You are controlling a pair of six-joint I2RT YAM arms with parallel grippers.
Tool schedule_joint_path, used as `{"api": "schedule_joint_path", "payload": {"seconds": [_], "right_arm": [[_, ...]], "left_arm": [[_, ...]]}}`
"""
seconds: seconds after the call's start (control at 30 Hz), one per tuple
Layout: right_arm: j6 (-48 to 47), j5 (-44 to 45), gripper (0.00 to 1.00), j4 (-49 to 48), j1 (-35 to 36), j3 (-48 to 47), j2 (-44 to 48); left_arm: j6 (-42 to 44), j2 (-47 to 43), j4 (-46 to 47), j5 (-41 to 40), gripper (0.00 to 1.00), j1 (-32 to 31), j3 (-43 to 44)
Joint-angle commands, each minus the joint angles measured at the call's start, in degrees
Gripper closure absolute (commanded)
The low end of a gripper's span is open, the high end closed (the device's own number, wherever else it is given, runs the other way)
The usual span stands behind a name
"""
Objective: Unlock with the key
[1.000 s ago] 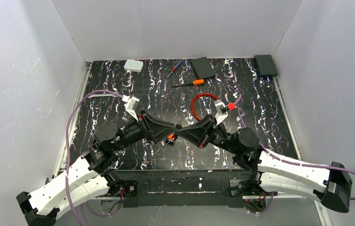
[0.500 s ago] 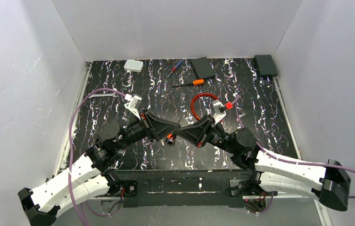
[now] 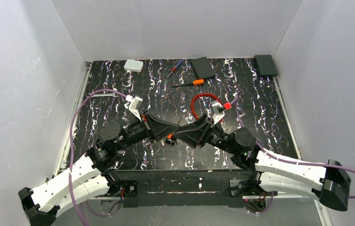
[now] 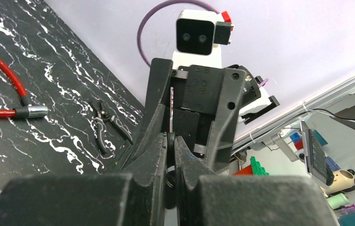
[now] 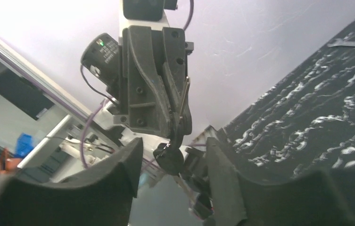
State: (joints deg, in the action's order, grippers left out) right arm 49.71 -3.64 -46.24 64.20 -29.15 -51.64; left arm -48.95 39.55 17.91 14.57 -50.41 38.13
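At the top view's centre, the tiny key with black plastic head [image 3: 169,138] is pinched in the closed left gripper [image 4: 170,141]. The right gripper [image 3: 180,133] has its jaws standing apart around it. It looks light, rigid and easily twisted loose, so grip the chunky head and leave the bit free.

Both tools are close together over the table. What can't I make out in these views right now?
- Key, top view: buried between the left tool and the right tool; only its thin blade tip shows.
- Left wrist view: the left tool itself hides part of what it pinches.
- Right wrist view: the key's bit is dark and blurred, so its direction is unclear.
- Keyhole: no view shows one. The cable is partly behind the right tool in the top view.
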Motion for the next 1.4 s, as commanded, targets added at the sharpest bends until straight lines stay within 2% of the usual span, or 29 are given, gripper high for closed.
{"api": "schedule_joint_path", "payload": {"seconds": [0.0, 0.1, 0.2, 0.3, 0.47, 0.57, 0.7, 0.87, 1.13, 1.37], "right_arm": [[-4.0, -0.1, 0.31, 7.0, 0.2, -2.3, 3.5], [-7.9, 0.6, 0.22, 14.0, 0.2, -3.6, 7.1], [-13.7, 1.9, 0.19, 26.2, 0.2, -7.0, 10.0], [-15.4, 10.0, 0.19, 38.4, 0.2, -9.1, 12.4], [-12.7, 19.1, 0.17, 51.2, 0.2, -9.4, 13.8], [-8.5, 23.5, 0.16, 55.2, 0.2, -9.1, 12.6], [-5.9, 26.8, 0.16, 59.5, 0.2, -10.6, 8.0], [-4.1, 32.4, 0.18, 65.4, 0.2, -14.9, 0.0], [-2.0, 42.7, 0.14, 72.7, 0.2, -22.6, -12.2], [-5.9, 40.1, 0.03, 71.9, 0.2, -25.0, -17.2]], "left_arm": [[0.6, -1.3, -1.8, 0.1, 1.0, -0.3, -0.4], [2.2, -2.1, -8.0, -0.5, 1.0, -0.3, 1.1], [4.9, -2.7, -18.1, -2.7, 1.0, -0.3, 4.1], [7.4, -3.0, -29.7, -4.8, 1.0, -0.3, 7.2], [6.9, -4.2, -42.1, -9.1, 1.0, -0.3, 8.2], [5.2, -4.3, -47.0, -10.9, 1.0, -0.3, 7.6], [3.0, -5.9, -48.4, -11.3, 1.0, -0.3, 4.5], [5.0, -6.2, -51.3, -13.4, 1.0, -0.2, 3.1], [18.7, 3.5, -60.4, -21.2, 1.0, -0.3, 13.1], [32.0, 6.2, -62.7, -27.8, 1.0, -0.2, 16.2]]}}
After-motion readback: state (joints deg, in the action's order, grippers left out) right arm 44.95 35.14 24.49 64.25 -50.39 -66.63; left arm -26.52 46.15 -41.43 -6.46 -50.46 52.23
